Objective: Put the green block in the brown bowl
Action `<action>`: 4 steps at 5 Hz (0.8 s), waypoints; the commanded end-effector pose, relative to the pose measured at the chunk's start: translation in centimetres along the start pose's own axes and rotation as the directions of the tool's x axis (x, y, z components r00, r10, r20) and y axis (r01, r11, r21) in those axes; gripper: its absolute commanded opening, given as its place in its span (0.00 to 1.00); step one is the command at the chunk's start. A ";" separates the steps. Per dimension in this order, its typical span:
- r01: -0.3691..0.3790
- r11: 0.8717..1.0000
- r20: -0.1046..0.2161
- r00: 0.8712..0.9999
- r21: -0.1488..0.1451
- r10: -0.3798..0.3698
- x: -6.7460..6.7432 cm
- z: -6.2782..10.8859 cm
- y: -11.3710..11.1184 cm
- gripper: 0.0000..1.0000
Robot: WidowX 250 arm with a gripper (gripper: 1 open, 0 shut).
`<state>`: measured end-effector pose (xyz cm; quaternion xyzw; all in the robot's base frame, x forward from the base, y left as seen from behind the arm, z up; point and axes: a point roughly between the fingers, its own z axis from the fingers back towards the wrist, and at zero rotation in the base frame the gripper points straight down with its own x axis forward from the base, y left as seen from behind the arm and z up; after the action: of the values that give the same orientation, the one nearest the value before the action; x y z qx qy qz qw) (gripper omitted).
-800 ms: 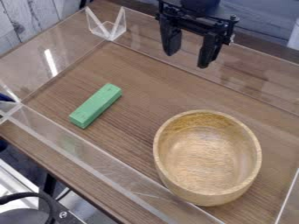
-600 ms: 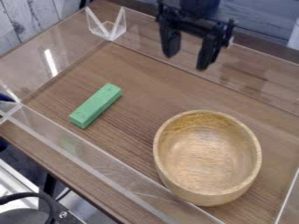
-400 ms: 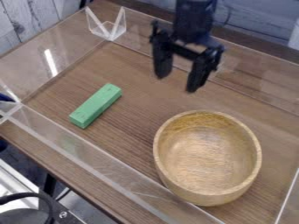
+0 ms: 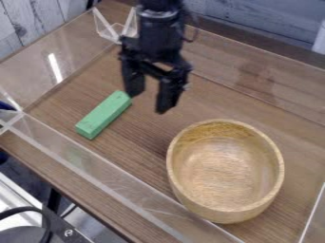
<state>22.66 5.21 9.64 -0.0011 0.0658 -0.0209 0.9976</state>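
Observation:
The green block (image 4: 103,115), a bright green bar, lies flat on the wooden tabletop at left of centre. My gripper (image 4: 147,94) hangs pointing down just to the right of the block's far end, its two black fingers open with nothing between them. It hovers above the table, not touching the block. The brown bowl (image 4: 226,169), a large round wooden bowl with a thick rim, stands empty at the lower right.
Clear acrylic walls (image 4: 57,152) fence the work area along the front and left edges. A small clear bracket (image 4: 114,27) stands at the far left corner. The wooden tabletop (image 4: 241,90) stretches bare behind the bowl.
The gripper has travelled from the far right down and to the left, ending beside the green block. It stayed open. Block and bowl have not moved.

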 end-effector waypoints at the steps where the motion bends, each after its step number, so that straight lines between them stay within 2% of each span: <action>1: 0.004 1.000 0.059 0.998 0.030 -0.006 -0.6 0.1 2.2 1.00; 2: 0.006 0.999 0.060 0.998 0.051 -0.009 -1.1 -1.4 3.6 1.00; 4: -0.024 0.998 0.063 0.998 0.054 0.021 -1.0 -3.0 5.7 1.00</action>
<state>20.90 10.52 5.94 0.0161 0.0520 -0.0123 0.9984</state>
